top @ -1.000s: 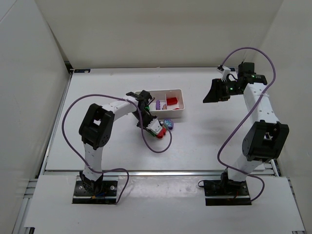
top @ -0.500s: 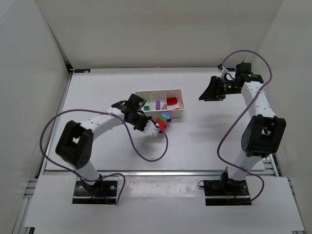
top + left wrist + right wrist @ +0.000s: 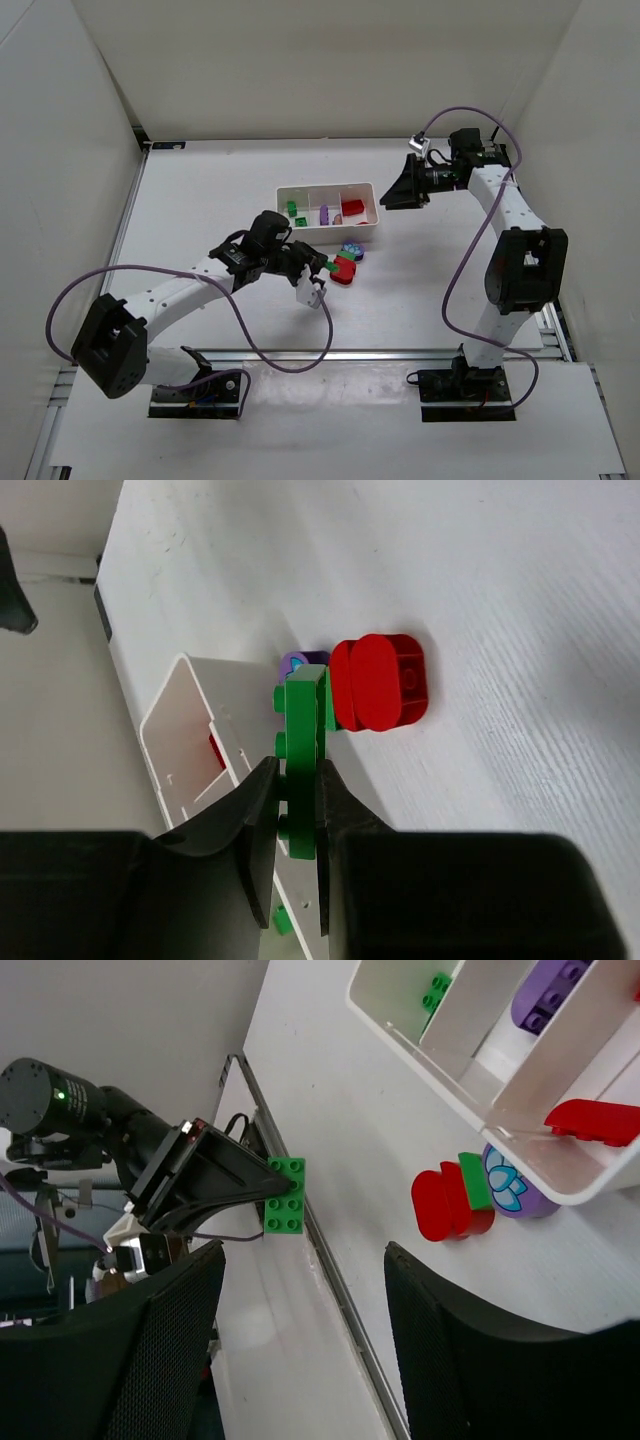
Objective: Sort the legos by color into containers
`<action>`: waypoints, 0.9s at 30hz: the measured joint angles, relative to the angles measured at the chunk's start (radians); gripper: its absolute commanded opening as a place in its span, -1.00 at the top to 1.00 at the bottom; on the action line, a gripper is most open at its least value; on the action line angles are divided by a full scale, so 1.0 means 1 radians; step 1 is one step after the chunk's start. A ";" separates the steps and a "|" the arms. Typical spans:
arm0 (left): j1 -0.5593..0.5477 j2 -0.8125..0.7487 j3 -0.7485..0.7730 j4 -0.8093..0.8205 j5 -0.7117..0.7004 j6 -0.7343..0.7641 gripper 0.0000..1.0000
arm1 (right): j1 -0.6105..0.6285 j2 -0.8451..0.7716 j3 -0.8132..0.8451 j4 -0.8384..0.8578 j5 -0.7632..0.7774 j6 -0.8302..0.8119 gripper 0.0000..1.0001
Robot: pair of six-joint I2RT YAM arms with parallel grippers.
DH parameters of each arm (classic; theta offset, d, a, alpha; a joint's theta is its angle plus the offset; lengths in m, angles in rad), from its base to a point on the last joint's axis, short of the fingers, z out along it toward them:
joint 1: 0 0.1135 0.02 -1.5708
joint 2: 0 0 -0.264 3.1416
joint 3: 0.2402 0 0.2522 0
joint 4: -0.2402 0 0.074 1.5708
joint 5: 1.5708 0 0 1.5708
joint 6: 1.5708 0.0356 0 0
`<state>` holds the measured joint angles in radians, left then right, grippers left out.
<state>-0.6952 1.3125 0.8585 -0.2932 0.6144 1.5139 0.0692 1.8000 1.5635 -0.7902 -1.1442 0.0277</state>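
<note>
Between the fingers of the left claw (image 3: 296, 805) there's a green brick (image 3: 300, 750), pinched tight from both sides. Just past that claw's tip there's a little loose clump on the desk (image 3: 200, 200). It's a red brick (image 3: 380, 680) with a green piece (image 3: 472, 1182) stuck on it, plus a purple piece (image 3: 512, 1192) touching those and tucked right up against the tray's near wall.

The white tray (image 3: 330, 186) sits behind the clump and the left claw, and it's got stuff in it already. There are green bricks (image 3: 295, 212) in the compartment on the left claw's side, a purple one (image 3: 325, 214) in the middle, and a red one (image 3: 352, 208) in the compartment nearest the right claw (image 3: 396, 194).

That right claw hangs above the desk just off its end of the tray, pointed at it, fingers spread wide with nothing between them.

The held brick isn't touching the red brick, it's up higher.
</note>
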 measured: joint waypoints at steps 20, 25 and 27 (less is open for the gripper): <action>0.214 0.497 0.669 -0.121 -0.429 -1.045 0.72 | 0.010 -0.075 0.000 -0.068 0.137 -0.135 -0.40; 0.251 0.538 0.689 -0.207 -0.443 -1.188 0.73 | 0.010 -0.075 0.000 -0.077 0.156 -0.148 -0.40; 0.256 0.547 0.691 -0.232 -0.442 -1.220 0.68 | 0.011 -0.075 0.000 -0.079 0.163 -0.152 -0.40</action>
<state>-0.4393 1.8599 1.5497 -0.5247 0.1722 0.2943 0.0799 1.7248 1.5631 -0.8696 -0.9813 -0.1242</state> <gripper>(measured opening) 0.280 0.700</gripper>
